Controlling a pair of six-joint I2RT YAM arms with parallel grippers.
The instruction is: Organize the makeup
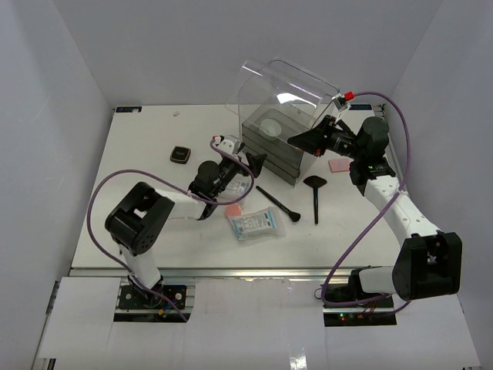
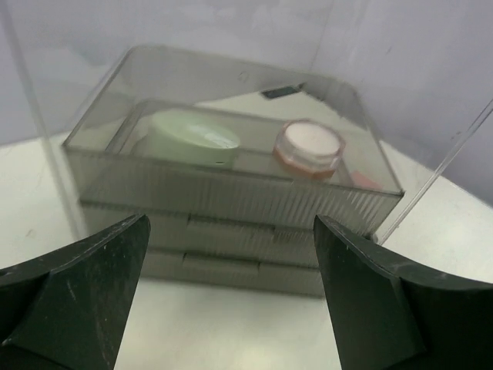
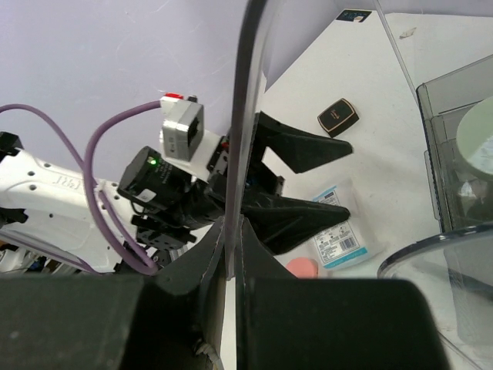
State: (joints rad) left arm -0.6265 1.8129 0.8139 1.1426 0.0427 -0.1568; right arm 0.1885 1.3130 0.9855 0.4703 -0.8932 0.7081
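Observation:
My right gripper [image 1: 306, 141] [image 3: 235, 231] is shut on the edge of the clear lid [image 1: 285, 86] [image 3: 245, 116] of the box with grey drawers [image 1: 269, 150] [image 2: 231, 196] and holds it raised. My left gripper [image 1: 253, 162] [image 2: 231, 254] is open and empty just in front of the drawers. In the box's top tray lie a white round pad [image 1: 271, 126] [image 2: 192, 139] and a small white-topped jar [image 2: 310, 146]. On the table lie a white-blue sachet [image 1: 254, 223] [image 3: 339, 235], a second sachet [image 1: 239, 187] by the left arm, a pink round puff [image 1: 233, 210] [image 3: 302, 267], a thin brush [image 1: 279, 204], a fan-headed brush [image 1: 315, 193] and a pink square puff [image 1: 337, 165].
A small black square compact [image 1: 180, 154] [image 3: 339, 116] lies on the table left of the box. White walls enclose the table on the left, back and right. The left arm's purple cable [image 1: 100, 200] loops over the left side.

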